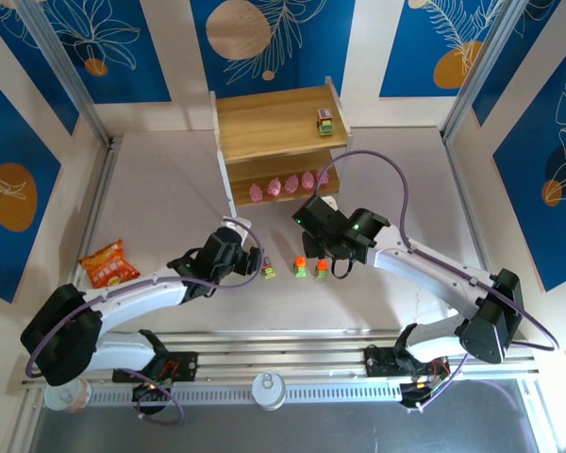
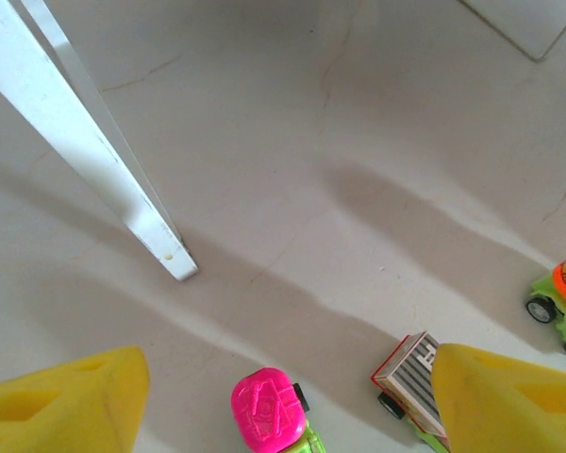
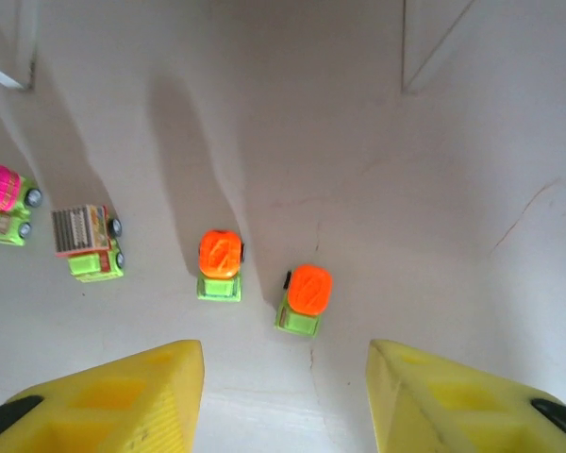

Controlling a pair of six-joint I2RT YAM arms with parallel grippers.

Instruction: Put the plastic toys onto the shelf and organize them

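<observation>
Your left gripper (image 2: 283, 368) stands with its yellow fingers (image 2: 66, 401) wide apart and gripping nothing. Between them on the pale table (image 2: 358, 142) sits a small yellow-green plastic car with a magenta top (image 2: 264, 411), touching neither finger. Just beside the finger at the right of that wrist view is a yellow-green car with a grey striped top (image 2: 407, 376), and farther right an orange-topped yellow-green car (image 2: 564, 297). Your right gripper (image 3: 285, 354) is parted too, more narrowly, with nothing in it. Just ahead of its fingers, that orange-topped car and a second orange-topped car (image 3: 304, 294) stand side by side. Beyond both arms, the small two-tier shelf of light wooden boards (image 1: 264, 118) carries one more little car (image 1: 325, 123) on its top board and five rounded pink figurines (image 1: 291, 183) in a row on the lower board. An orange snack bag (image 1: 108, 264) lies well off to your left
</observation>
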